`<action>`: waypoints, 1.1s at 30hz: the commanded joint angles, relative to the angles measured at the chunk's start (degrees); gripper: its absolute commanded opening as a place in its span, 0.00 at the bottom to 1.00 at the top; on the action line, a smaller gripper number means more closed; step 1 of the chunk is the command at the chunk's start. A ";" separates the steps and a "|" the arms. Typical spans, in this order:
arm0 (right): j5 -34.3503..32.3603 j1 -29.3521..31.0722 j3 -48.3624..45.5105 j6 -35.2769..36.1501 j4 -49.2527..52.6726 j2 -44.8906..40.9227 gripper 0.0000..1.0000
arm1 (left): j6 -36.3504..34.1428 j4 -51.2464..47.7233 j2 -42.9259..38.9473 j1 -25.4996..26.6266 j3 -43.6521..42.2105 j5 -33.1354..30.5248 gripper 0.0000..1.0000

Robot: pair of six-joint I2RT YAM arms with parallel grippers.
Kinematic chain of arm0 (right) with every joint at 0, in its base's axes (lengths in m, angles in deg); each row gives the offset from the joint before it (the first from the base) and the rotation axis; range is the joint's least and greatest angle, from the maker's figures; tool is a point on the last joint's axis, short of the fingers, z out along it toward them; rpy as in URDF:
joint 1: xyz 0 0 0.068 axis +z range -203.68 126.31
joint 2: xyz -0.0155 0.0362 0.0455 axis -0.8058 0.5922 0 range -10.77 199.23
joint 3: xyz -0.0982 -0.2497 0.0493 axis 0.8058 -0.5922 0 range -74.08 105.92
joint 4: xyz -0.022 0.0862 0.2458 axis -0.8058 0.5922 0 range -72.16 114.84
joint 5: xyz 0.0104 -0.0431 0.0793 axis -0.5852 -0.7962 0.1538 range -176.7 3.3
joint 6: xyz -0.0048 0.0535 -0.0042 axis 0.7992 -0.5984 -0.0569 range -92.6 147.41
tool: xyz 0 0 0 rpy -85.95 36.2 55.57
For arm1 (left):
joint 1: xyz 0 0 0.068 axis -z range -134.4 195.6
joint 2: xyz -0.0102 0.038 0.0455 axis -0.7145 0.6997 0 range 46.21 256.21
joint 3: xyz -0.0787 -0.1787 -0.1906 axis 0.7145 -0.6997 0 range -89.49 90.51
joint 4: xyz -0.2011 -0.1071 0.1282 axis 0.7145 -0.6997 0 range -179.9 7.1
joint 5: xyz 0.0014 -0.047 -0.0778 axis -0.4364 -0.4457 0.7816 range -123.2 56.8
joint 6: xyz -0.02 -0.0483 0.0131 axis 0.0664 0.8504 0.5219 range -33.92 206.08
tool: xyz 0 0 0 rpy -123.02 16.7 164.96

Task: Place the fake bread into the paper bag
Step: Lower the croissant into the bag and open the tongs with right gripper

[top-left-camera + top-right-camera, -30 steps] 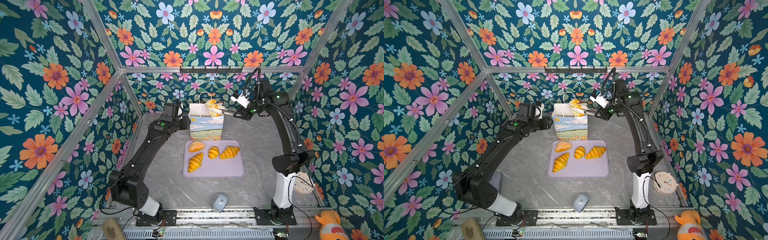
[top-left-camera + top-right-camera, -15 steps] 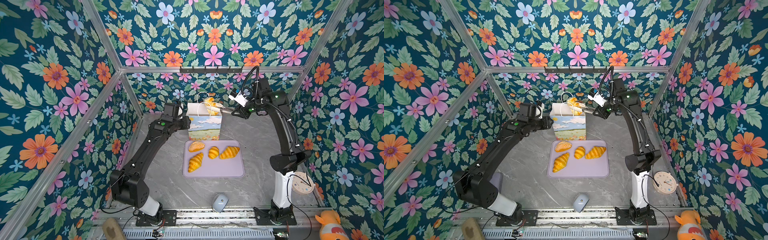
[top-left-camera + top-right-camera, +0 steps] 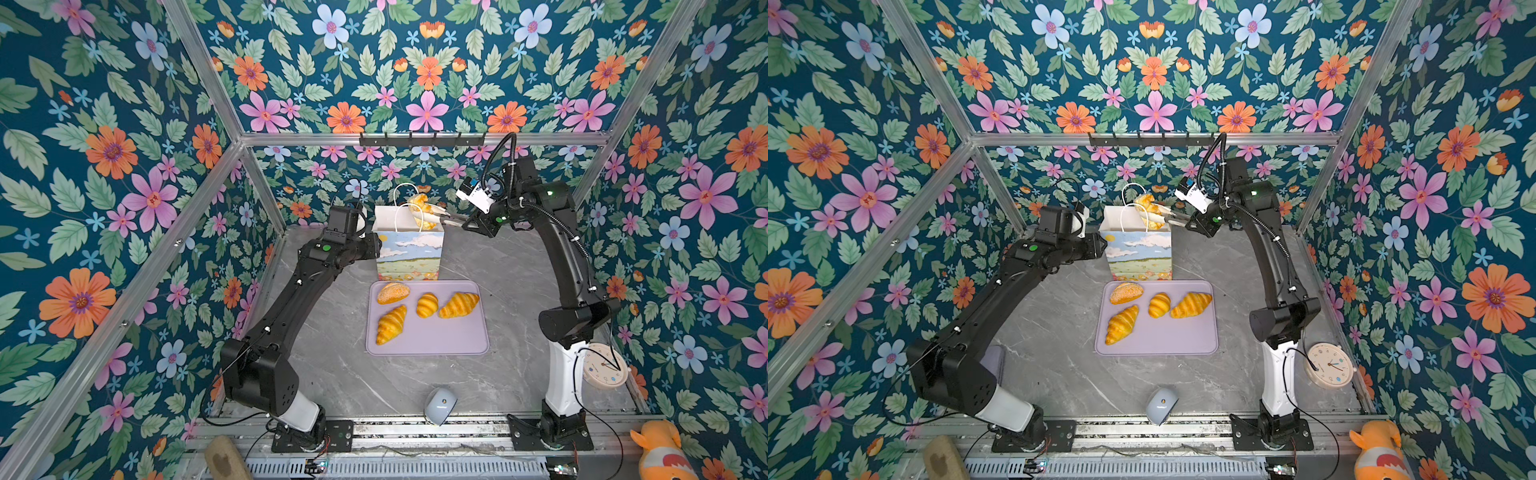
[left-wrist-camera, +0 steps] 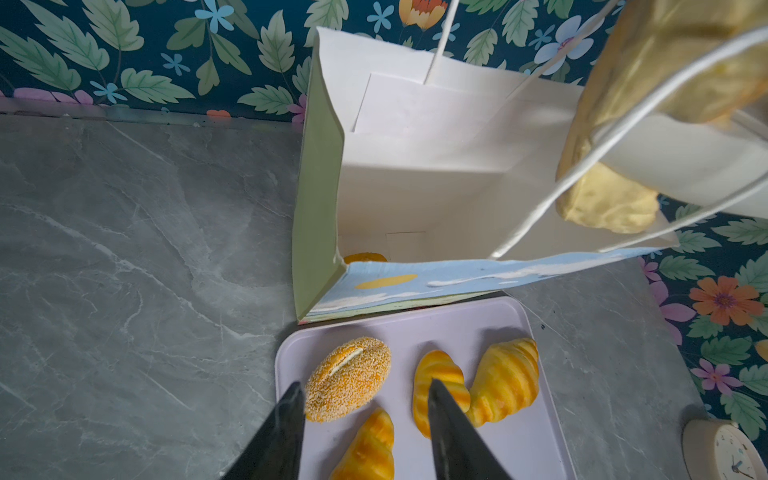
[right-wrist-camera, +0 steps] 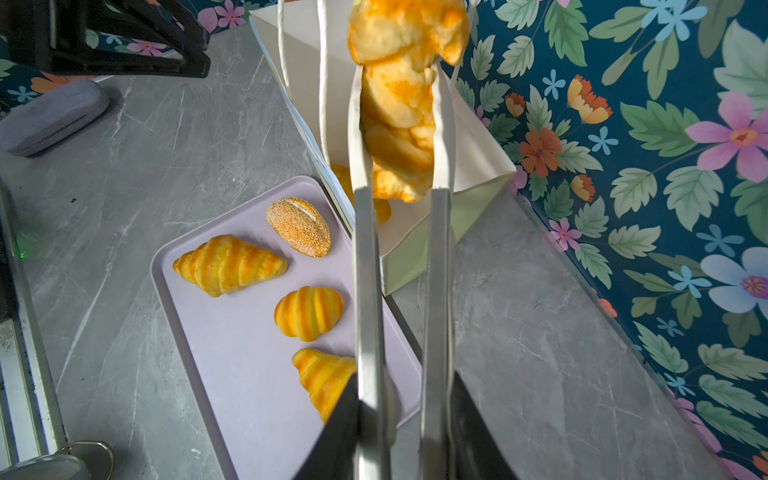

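Observation:
The paper bag (image 3: 409,249) (image 3: 1140,253) stands upright behind the lilac tray (image 3: 457,340), its white inside showing in the left wrist view (image 4: 415,166). My right gripper (image 5: 405,399) is shut on metal tongs (image 5: 365,270) that pinch a piece of fake bread (image 3: 422,208) (image 5: 399,104) over the bag's mouth, among the cord handles. One piece of bread (image 4: 365,257) lies inside the bag. On the tray rest a seeded bun (image 3: 392,292), a ridged roll (image 3: 427,304) and two croissants (image 3: 459,304) (image 3: 390,324). My left gripper (image 4: 363,390) hangs open and empty above the tray, beside the bag.
A grey computer mouse (image 3: 440,405) lies near the front rail. A round clock (image 3: 604,365) leans by the right arm's base. A grey case (image 5: 50,116) sits at the left, a tan block (image 3: 226,459) and an orange plush toy (image 3: 660,453) at the front. Floral walls close three sides.
The right arm has lifted the tongs and bread slightly and drawn them a little further over the bag's mouth. The left arm has stayed put.

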 commanded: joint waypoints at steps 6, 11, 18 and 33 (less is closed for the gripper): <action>0.72 0.27 0.45 3.17 -1.27 1.28 0.26 | -0.15 -0.17 0.37 -0.08 0.20 0.33 0.50; -0.62 1.56 0.45 4.11 -1.37 1.90 0.27 | -0.09 -0.09 0.65 -0.08 0.27 0.51 0.49; -1.90 3.37 0.60 5.06 -1.83 2.45 0.28 | -0.15 -0.31 0.40 -0.07 0.27 0.43 0.50; -5.26 4.53 1.44 5.18 -2.45 3.49 0.37 | -0.44 -0.31 0.37 -0.08 0.19 0.59 0.49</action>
